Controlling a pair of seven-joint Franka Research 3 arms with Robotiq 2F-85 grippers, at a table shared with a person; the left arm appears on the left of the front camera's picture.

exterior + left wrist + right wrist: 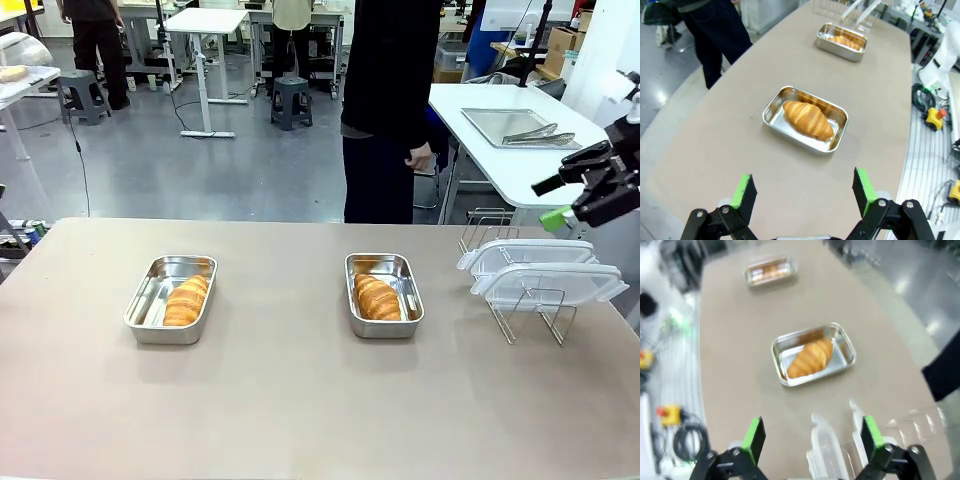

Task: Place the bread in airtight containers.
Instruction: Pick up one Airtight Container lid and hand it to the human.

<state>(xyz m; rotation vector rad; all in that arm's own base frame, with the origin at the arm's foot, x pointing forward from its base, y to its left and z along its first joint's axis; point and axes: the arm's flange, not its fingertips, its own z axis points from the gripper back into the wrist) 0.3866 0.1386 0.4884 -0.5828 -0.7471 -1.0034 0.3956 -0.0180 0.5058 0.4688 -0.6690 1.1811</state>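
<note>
Two croissants (186, 300) (377, 298) lengthwise in separate tubs (143, 298) (411, 296), long axes near-to-far; left gripper (802, 176) and right gripper (813, 421) wide, empty.

No text, label, brand, number or sign can be read on anything in these pictures.

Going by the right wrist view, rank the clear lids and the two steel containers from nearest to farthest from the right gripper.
1. clear lids: just below the open right gripper.
2. near container: mid-table ahead, with a croissant inside.
3. far container: at the table's far end.
</note>
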